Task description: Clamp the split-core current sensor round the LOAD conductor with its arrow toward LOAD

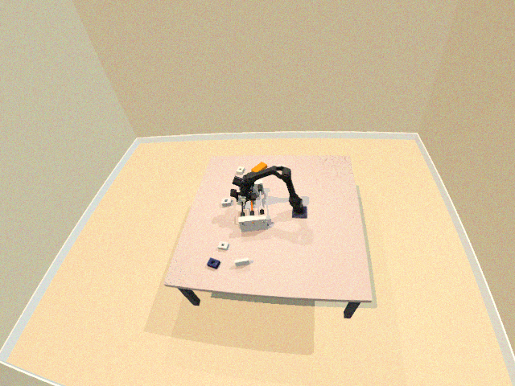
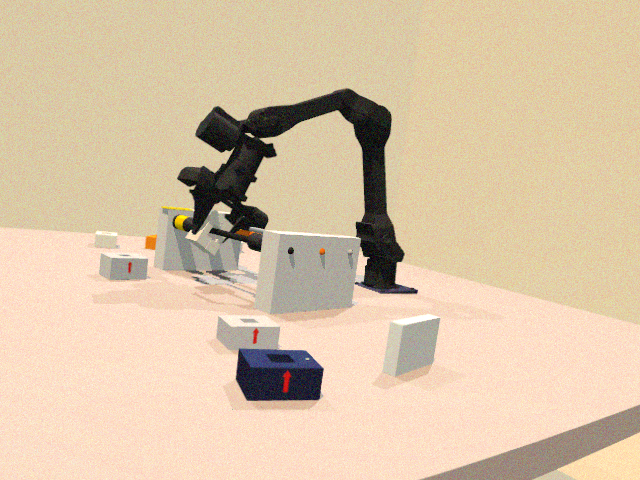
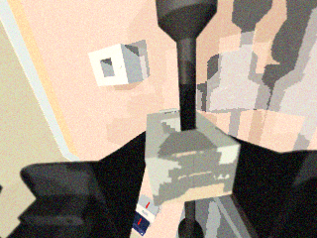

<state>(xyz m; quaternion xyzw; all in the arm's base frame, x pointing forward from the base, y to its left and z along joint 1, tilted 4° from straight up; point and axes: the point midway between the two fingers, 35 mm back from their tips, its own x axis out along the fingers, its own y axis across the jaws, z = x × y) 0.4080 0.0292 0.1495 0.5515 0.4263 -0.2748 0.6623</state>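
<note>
one relation is deciding what comes next — the gripper (image 2: 214,227) is sitting directly over the split-core sensor (image 3: 190,161), and the sensor's bore is lying along the dark conductor (image 3: 187,84), so the fingers are pressing across that rod rather than along it. the gripper is clenched on the sensor, with the pale block sitting between its dark fingers in the wrist view. there the block is looking like one closed body with the rod running in at its top face and showing again below it; i am judging the two halves to be together, though no latch is showing.

the sensor is hanging above the table (image 2: 103,413), threaded on the outermost rod of the fixture, between the far grey wall (image 2: 170,248) with its yellow end cap (image 2: 180,222) and the near white wall (image 2: 305,281). in the exterior view it is sitting tilted on the rod. which rod is carrying the load mark i cannot tell, and the sensor's arrow is not showing — so the direction is going unconfirmed.

since the arm (image 2: 372,170) is reaching in from above, the release is probably calling for the fingers to be spreading sideways, square to the rod, and then lifting straight away from it, so the block is not getting dragged or twisted along its axis.
</note>
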